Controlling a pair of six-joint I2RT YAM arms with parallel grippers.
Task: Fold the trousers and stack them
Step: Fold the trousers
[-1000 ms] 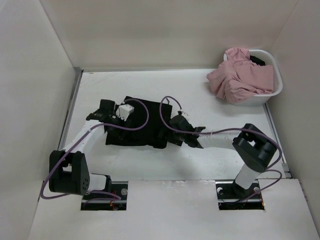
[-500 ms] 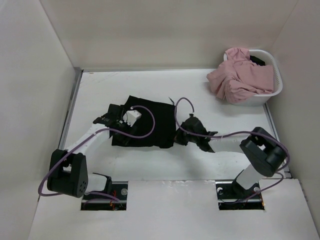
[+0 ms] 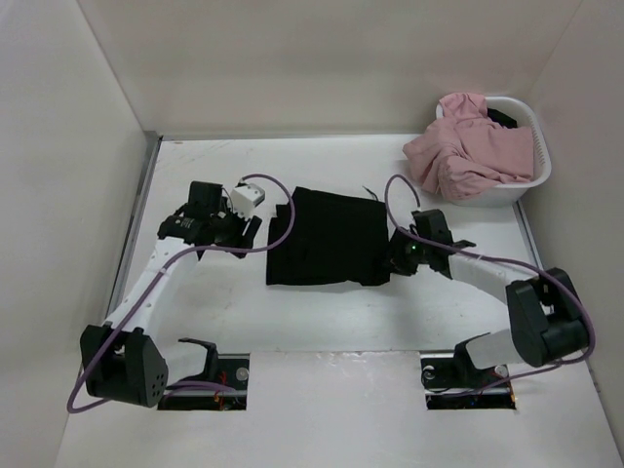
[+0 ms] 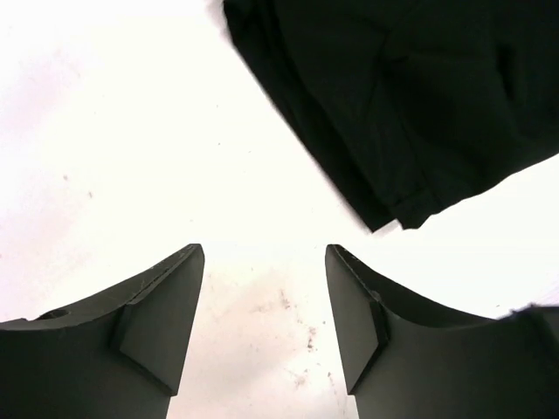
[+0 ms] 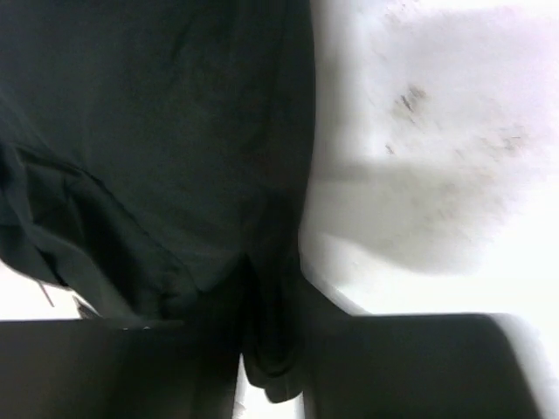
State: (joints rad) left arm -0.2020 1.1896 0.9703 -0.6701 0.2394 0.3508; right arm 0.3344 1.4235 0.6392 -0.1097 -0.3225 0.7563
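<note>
White table (image 3: 195, 312) between pale walls bears the folded black trousers (image 3: 331, 249) at its middle, with a basket (image 3: 542, 164) of pink clothes (image 3: 468, 151) in the far right corner. The left gripper (image 4: 265, 262) hangs just beside their left edge, jaws apart and empty. The right gripper (image 5: 271, 349) pinches the cloth at their right edge.

The black folded cloth trousers (image 3: 330, 237) are plain and unpatterned. The white flat bench (image 3: 244, 312) shows faint dark specks. At its far right corner, a white oval plastic basket (image 3: 541, 161) holds plain pink crumpled cloth (image 3: 463, 151). The left claw (image 4: 264, 257) and right claw (image 5: 262, 349) are black, and the thin purple cables (image 3: 387, 198) are plain.
</note>
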